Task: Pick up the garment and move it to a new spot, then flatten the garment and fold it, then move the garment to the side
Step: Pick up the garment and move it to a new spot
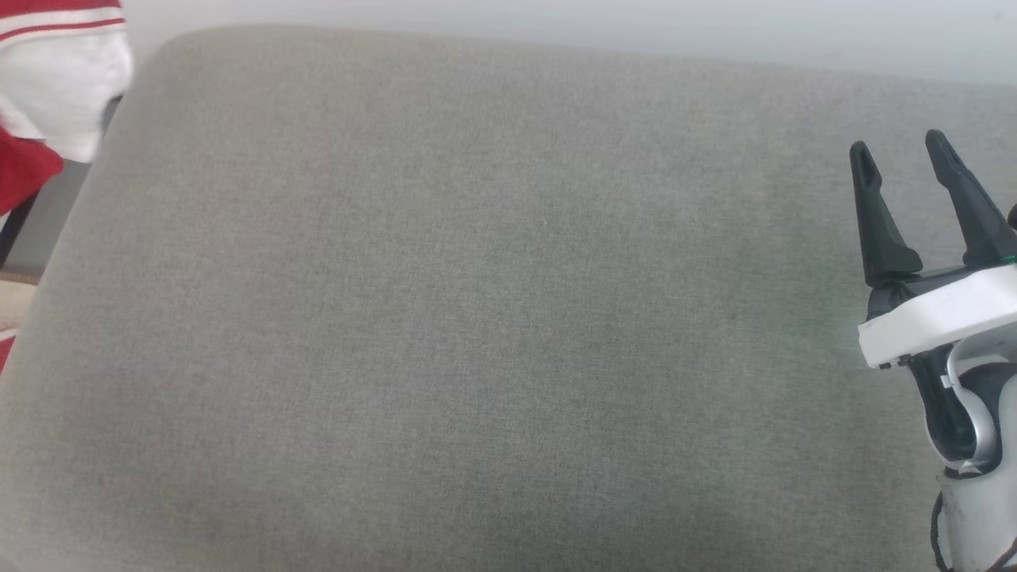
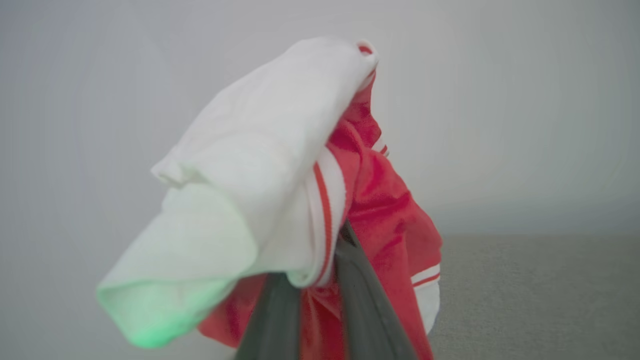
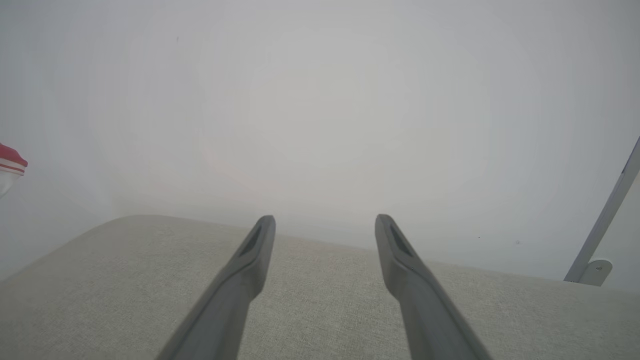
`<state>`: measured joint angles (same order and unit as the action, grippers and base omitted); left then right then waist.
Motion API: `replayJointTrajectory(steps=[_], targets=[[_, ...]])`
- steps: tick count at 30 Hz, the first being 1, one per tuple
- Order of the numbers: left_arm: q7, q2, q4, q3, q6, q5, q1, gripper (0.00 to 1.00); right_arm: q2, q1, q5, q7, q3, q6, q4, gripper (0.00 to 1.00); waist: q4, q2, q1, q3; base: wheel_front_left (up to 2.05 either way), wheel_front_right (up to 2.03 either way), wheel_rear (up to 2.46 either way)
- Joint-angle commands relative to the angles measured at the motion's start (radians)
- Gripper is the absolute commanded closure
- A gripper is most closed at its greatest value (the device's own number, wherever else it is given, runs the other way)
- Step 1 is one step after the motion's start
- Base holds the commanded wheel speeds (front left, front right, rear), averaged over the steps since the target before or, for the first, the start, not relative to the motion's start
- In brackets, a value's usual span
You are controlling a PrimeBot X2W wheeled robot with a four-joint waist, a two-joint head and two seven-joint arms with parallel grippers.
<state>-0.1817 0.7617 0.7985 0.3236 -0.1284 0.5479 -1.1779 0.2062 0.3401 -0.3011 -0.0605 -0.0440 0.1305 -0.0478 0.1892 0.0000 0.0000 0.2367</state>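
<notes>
- The garment [image 2: 260,165] is a bunched-up jersey: shiny red cloth on one side, a white sleeve on the other, and white trim with a thin red stripe where the two meet.
- In the left wrist view it hangs crumpled in the air against a pale wall [image 2: 500,100]. The white sleeve folds over the top and droops to the left, and its lowest edge is tinted green. The red part falls to the right and ends in a white cuff with red stripes.
- In the head view the garment [image 1: 56,87] is at the top left corner, beyond the left edge of the grey cushion [image 1: 477,318] and not lying on it. It shows a red-striped band on top, white cloth below it and red under that.
- In the right wrist view a small red-and-white piece of the garment [image 3: 10,165] shows at the left edge.
- The left hand [image 2: 315,270] is closed on the garment. Its two dark fingers [image 2: 365,310] rise close together with red cloth pinched between them, and the striped trim lies over the tip of the left one.
- The right hand [image 1: 896,147] is wide open and empty, over the right side of the cushion with its fingers pointing toward the far edge.
- In its own wrist view the right hand [image 3: 325,220] has its fingers spread well apart, with the cushion below them. A grey bar [image 3: 607,215] slants up at the right edge.
</notes>
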Motion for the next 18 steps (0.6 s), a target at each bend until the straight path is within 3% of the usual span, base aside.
replayJointTrajectory(steps=[1,8,18], targets=[[-0.006,-0.001,-0.014,0.002,-0.002,0.008,-0.010,1.00,-0.003,-0.009,-0.006,0.007,-0.005,0.000,0.006,0.00,-0.005,0.0000,0.0000,-0.014,0.00,0.00,0.00],[-0.138,0.022,-0.249,0.018,0.015,0.046,0.051,1.00,-0.009,-0.011,-0.008,0.031,-0.040,0.000,0.021,0.00,-0.053,0.0000,0.0000,-0.033,0.00,0.00,0.00],[-0.342,0.022,-0.700,0.037,0.149,0.088,0.197,1.00,-0.004,-0.003,-0.002,0.056,-0.127,0.000,0.027,0.00,-0.193,0.0000,0.0000,-0.001,0.00,0.00,0.00]])
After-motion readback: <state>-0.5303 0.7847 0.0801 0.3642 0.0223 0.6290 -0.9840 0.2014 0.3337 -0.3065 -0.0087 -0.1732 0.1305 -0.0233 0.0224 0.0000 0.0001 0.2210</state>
